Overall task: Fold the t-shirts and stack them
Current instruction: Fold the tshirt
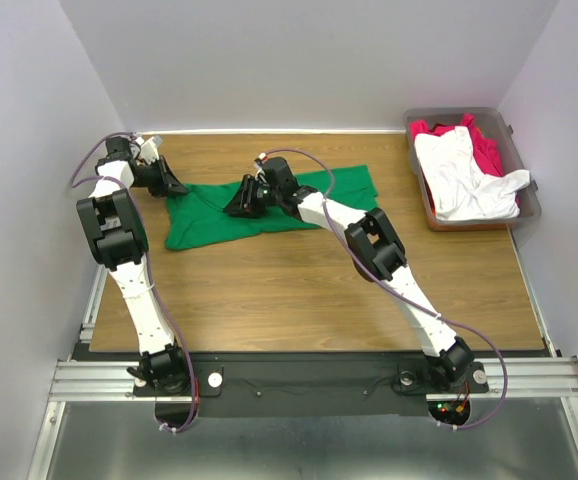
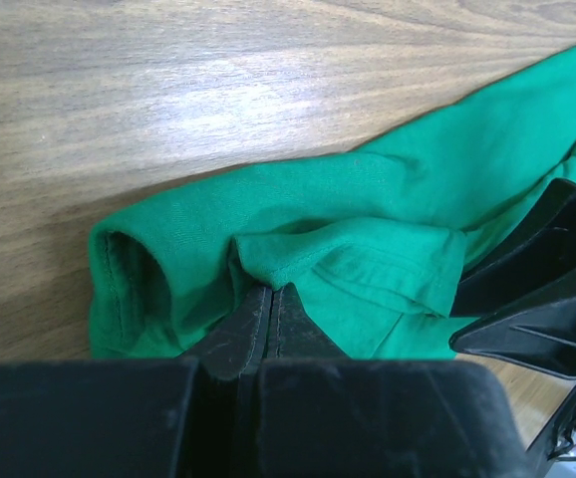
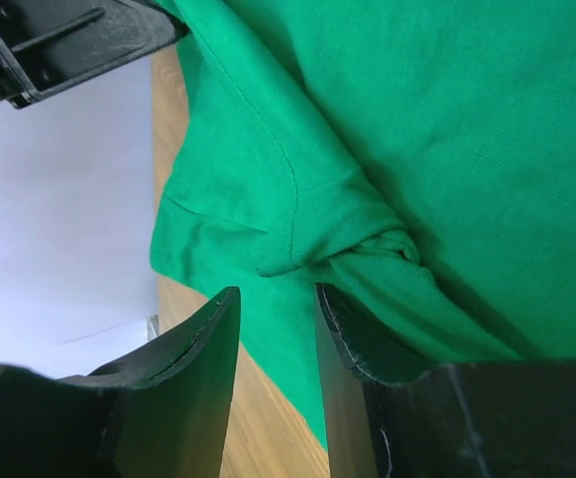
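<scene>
The green t-shirt (image 1: 289, 205) lies spread and rumpled on the wooden table. My left gripper (image 1: 176, 186) is at its left edge, jaws pressed together (image 2: 271, 289) on a raised fold of green cloth beside a sleeve opening (image 2: 129, 274). My right gripper (image 1: 239, 203) is over the shirt's middle-left, close to the left one. Its jaws stand open (image 3: 276, 291) with nothing between them; a bunched fold of green cloth (image 3: 368, 249) lies over the right finger (image 3: 343, 334). The white t-shirt (image 1: 464, 175) and the red t-shirt (image 1: 486, 148) lie in the bin.
A grey plastic bin (image 1: 529, 205) stands at the table's back right corner. White walls close in on the left, back and right. Bare wood table (image 1: 299, 290) runs from the shirt to the near edge. The two gripper heads are close together.
</scene>
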### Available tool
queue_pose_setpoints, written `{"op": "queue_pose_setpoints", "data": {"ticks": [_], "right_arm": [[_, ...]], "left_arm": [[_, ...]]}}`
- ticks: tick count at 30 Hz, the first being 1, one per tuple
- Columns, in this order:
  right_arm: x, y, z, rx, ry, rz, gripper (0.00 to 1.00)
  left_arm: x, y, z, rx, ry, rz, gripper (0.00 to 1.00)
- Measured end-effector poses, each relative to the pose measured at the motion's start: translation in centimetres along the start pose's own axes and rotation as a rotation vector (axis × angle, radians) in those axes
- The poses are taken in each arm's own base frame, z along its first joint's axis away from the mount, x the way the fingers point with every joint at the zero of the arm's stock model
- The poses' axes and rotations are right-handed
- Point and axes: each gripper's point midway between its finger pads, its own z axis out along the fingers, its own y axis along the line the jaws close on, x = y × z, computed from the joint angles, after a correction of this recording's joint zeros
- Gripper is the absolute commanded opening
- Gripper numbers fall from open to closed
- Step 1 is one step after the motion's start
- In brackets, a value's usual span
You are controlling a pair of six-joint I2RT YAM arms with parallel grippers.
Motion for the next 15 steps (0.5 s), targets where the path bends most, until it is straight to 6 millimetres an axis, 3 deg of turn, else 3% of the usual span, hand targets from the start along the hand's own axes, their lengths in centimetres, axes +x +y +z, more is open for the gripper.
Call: {"op": "queue_pose_setpoints", "data": {"ticks": [15], "right_arm": [[-0.01,-0.89,0.65,0.004,-0.016,0.035,0.36]], "left_arm": [[0.05,-0.01,0.02,0.004,0.001,0.012,0.00]]}}
